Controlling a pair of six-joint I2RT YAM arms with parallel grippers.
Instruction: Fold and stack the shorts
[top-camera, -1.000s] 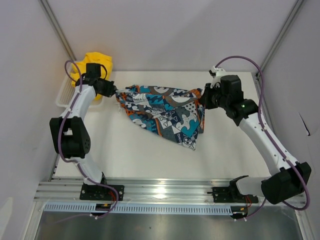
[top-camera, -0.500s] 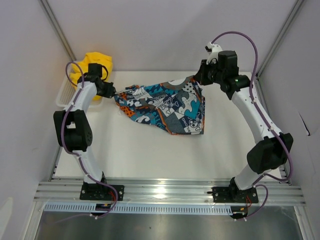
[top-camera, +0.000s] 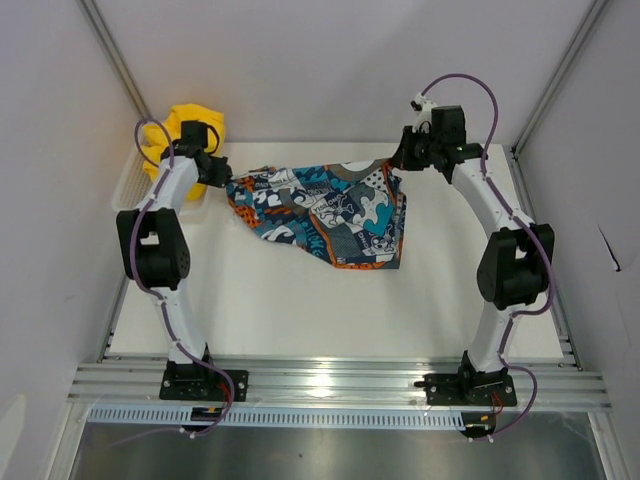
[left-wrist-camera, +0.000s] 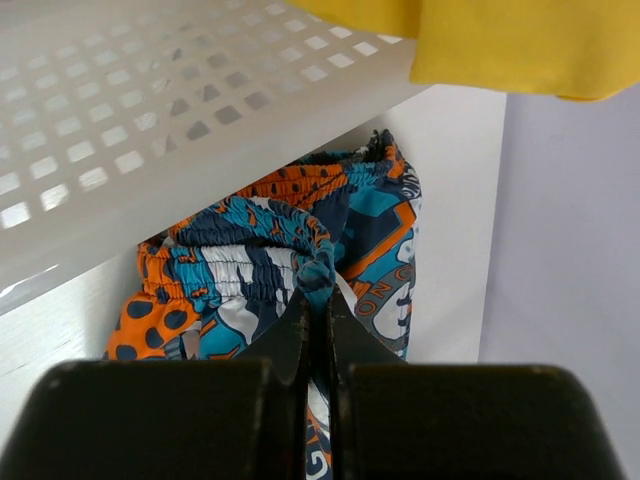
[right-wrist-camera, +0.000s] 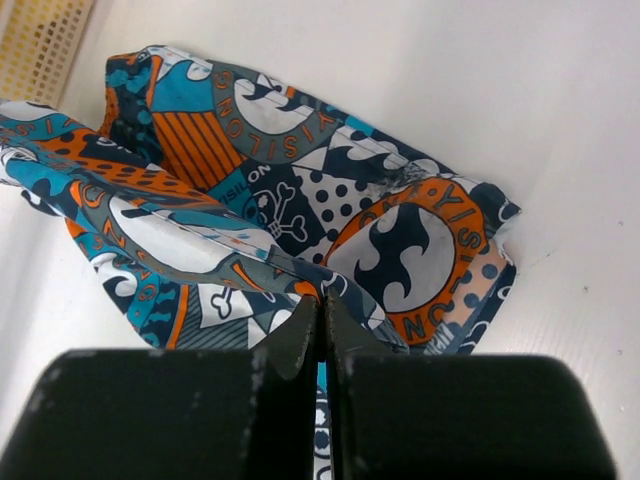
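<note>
The white tabletop (top-camera: 300, 310) carries the printed shorts (top-camera: 320, 212), which are stretched across its far half between the two arms, with the lower part draping onto the surface. At the far left corner stands a white mesh basket (top-camera: 128, 188) with the yellow shorts (top-camera: 190, 125) heaped over it. The left fingers (left-wrist-camera: 303, 325) are pinched tight on the gathered waistband just beside the basket. The right fingers (right-wrist-camera: 303, 330) are clamped on the cloth's opposite edge.
</note>
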